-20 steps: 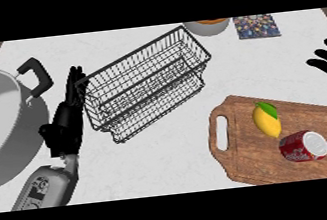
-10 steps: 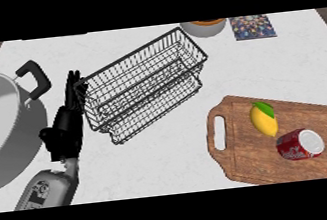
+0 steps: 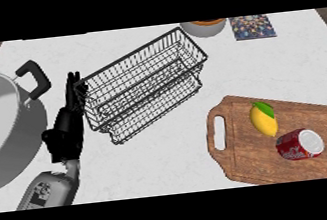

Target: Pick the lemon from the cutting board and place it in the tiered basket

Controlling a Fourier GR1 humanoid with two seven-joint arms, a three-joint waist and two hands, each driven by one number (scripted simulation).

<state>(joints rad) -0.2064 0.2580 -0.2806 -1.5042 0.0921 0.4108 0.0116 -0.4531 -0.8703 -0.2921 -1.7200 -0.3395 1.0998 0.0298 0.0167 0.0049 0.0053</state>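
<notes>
Lemon (image 3: 264, 118) lies on cutting board (image 3: 290, 159), beside red can (image 3: 299, 144). Tiered basket (image 3: 145, 83) on table (image 3: 164, 162), well apart. Left hand (image 3: 68, 123) released, fingers straight, beside basket. Right hand out of view.

The pot (image 3: 2, 134) runs off the left edge, so only part of its rim shows. The bowl (image 3: 204, 27) at the top is cut to a sliver (contents unseen). The can (image 3: 299, 144) label is possibly too small to read.
</notes>
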